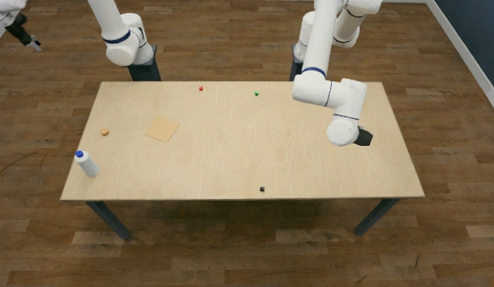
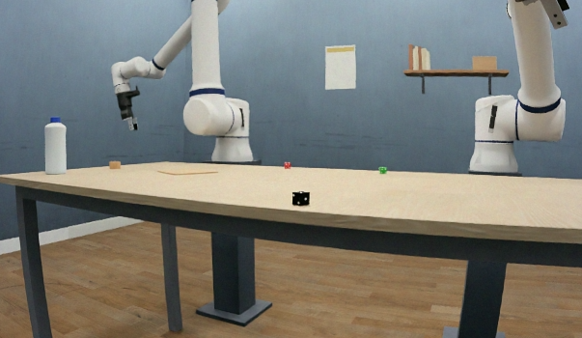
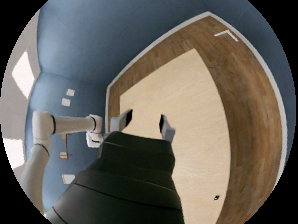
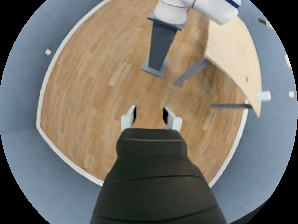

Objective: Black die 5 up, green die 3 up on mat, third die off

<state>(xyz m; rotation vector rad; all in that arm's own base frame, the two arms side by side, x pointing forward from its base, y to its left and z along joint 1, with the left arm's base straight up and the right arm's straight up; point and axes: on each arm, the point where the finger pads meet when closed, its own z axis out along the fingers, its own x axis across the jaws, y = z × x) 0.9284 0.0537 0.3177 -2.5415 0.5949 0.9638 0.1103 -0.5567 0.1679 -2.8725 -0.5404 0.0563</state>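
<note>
The small black die with white pips [image 1: 262,189] [image 2: 300,198] [image 3: 216,198] is sitting near one long edge of the pale wooden table [image 1: 221,164] [image 2: 425,203] [image 3: 175,80] [image 4: 222,45], and the small green die [image 1: 256,93] [image 2: 382,170] is resting near the opposite edge, both off the thin square tan mat [image 1: 162,129] [image 2: 188,172] [image 4: 243,49]. The left gripper [image 1: 364,137] [image 2: 559,14] [image 3: 146,117] and right gripper [image 1: 36,43] [image 2: 132,125] [image 4: 149,111] are both hanging wide open, holding nothing. Each die is probably light, stiff and a little slippery, calling for a centred, square grip on two opposite side faces.
</note>
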